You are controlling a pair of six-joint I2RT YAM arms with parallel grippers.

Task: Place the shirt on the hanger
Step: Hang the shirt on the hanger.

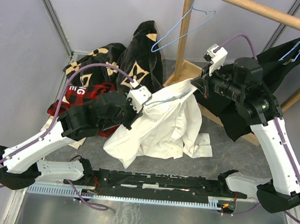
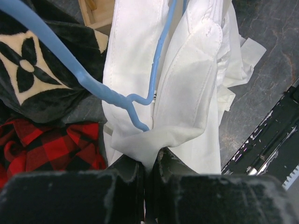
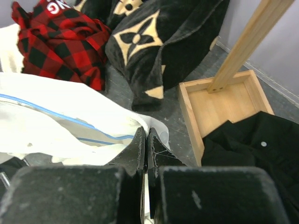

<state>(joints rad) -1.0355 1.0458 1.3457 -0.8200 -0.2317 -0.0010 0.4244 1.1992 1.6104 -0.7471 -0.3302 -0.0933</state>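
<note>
Left gripper [image 2: 149, 161] is pinched shut on a fold of the shirt [image 1: 159, 125], and the right gripper [image 3: 145, 140] is clamped on its far edge. I see the shirt strung between them, its lower part bunched on the table [image 1: 250, 156]. The hanger [image 2: 84, 77] sits inside the cloth, with its twisted neck just beside the left fingers. A plaid shirt [image 1: 83, 99] lies behind the left arm.

You had the left gripper [image 1: 142, 106] pinched tight on the shirt [image 1: 159, 128] at its upper left, arm reaching in low. Your right gripper [image 1: 198, 84] clamped the shirt's upper right edge, elbow raised.
</note>
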